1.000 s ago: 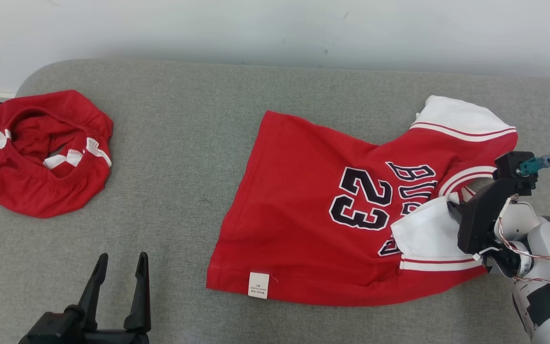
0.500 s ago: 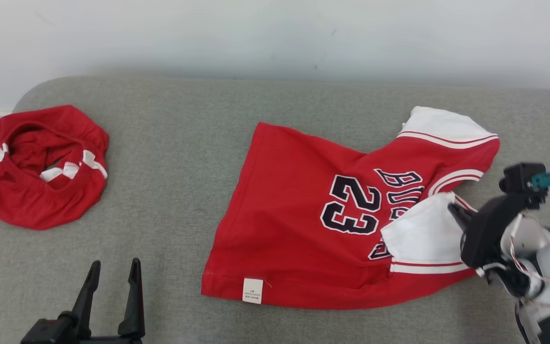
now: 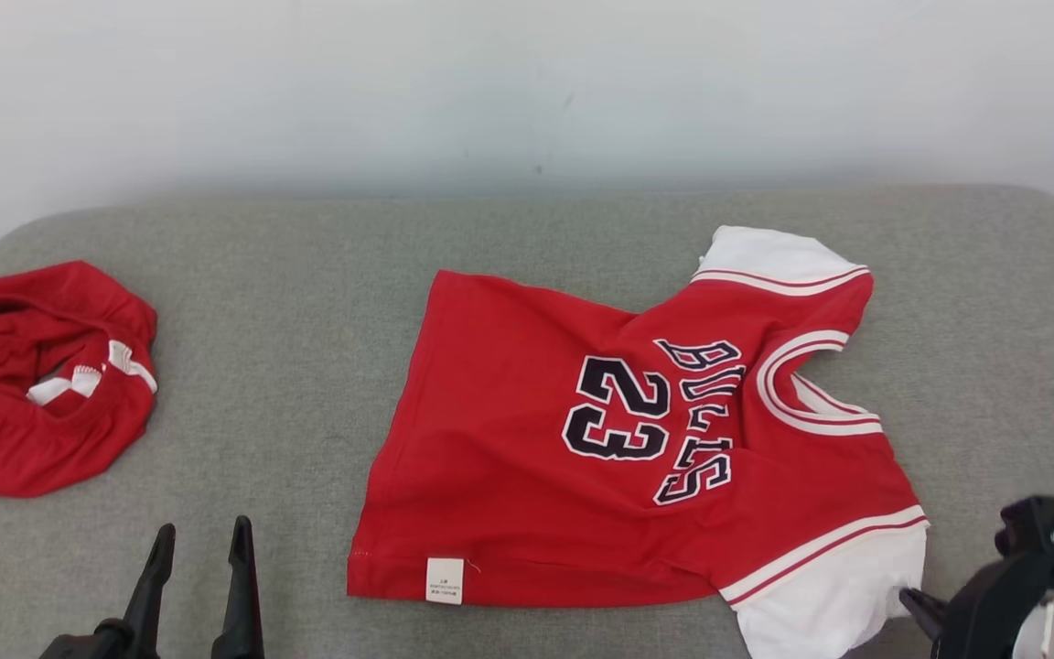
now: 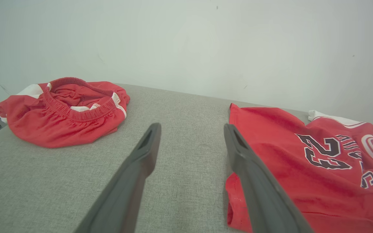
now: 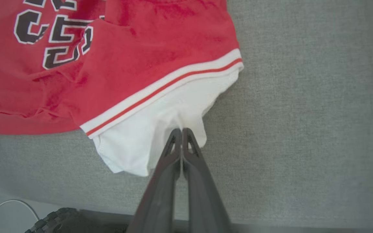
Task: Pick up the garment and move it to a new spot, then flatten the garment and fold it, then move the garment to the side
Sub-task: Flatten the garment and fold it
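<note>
The biggest thing before me is the grey pad (image 3: 307,302), a woven, slightly nubby surface with rounded corners, set against a plain pale wall (image 3: 527,82). On its right half lies the jersey (image 3: 509,458), soft red knit, spread front-up and mostly flat, with shallow wrinkles across the chest. The hem points toward my left and the scooped white-and-red collar toward my right. Black block lettering outlined in white reads "23" beside "BULLS" (sideways from where I look).

Well apart from it, at the pad's left end, sits a pair of red shorts (image 3: 33,384), crumpled into a rough ring. Its ribbed elastic waistband gapes upward and white side panels show.

The jersey's near white sleeve (image 5: 147,136) fans out below a ribbed white-and-red band. The smooth cloth gathers into a pucker where my right claw (image 5: 181,131) has it, both dark tapered fingers pressed together on the sleeve's edge.

My left claw (image 4: 192,126) hangs over bare pad between shorts and jersey, its fingers spread wide and holding nothing.

Smallest of all, a white rectangular care label (image 3: 444,580) lies on the hem's near corner.
</note>
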You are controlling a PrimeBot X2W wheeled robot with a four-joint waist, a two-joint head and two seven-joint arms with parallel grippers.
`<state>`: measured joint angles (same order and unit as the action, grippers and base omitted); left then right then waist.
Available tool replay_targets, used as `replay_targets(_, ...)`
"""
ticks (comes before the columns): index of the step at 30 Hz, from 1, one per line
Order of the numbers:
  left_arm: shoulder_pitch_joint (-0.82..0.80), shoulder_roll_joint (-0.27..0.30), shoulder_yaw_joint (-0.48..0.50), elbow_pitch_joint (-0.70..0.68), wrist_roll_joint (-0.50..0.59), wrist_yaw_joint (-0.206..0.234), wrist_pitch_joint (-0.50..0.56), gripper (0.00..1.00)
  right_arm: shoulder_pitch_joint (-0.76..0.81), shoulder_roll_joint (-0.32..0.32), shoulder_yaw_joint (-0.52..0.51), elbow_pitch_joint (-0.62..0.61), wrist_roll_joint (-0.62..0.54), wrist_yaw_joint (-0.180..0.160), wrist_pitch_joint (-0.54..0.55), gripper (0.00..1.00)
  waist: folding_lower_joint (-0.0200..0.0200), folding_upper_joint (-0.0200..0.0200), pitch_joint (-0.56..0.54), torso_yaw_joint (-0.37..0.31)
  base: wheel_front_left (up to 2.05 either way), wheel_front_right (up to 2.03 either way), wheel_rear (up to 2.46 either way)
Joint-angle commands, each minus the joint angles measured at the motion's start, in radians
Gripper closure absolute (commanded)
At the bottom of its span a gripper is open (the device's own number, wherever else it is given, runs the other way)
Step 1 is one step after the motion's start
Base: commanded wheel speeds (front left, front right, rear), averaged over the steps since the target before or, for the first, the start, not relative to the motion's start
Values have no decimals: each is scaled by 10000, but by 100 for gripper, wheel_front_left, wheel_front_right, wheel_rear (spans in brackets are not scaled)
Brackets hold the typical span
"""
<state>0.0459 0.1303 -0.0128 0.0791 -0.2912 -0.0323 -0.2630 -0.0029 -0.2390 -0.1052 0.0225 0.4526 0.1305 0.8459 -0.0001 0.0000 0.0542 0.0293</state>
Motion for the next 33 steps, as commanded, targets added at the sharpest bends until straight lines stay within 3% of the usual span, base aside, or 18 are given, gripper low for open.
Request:
replay_targets(1, 126, -5, 40, 6, -43, 38, -17, 0, 146, 134, -96, -182, -129, 5, -69, 2, 1, 0, -130, -115, 0, 0, 0)
replay_targets(8, 439, 39, 134, 145, -121, 26, -19, 0, 804, 960, -617, -1135, -860, 5, -1216, 0, 1, 0, -564, -263, 0, 0, 0)
replay_targets(16, 971, -27, 227, 128, -183, 154, -19, 0, 1112, 1306, -607, -1303, -1630, 5, -4378, 0, 1, 0, -961, -486, 0, 0, 0)
replay_targets(25, 1347, -167, 363, 119, -40, 128, -20, 0, 959, 816, 349, -159, -2134, 5, -8270, 0, 1, 0, -1429, -557, 0, 0, 0)
replay_targets(33, 1685, -293, 435, 108, 154, -99, -20, 0, 763, 415, 991, 764, -1829, 5, -9383, 0, 1, 0, -1753, -500, 0, 0, 0)
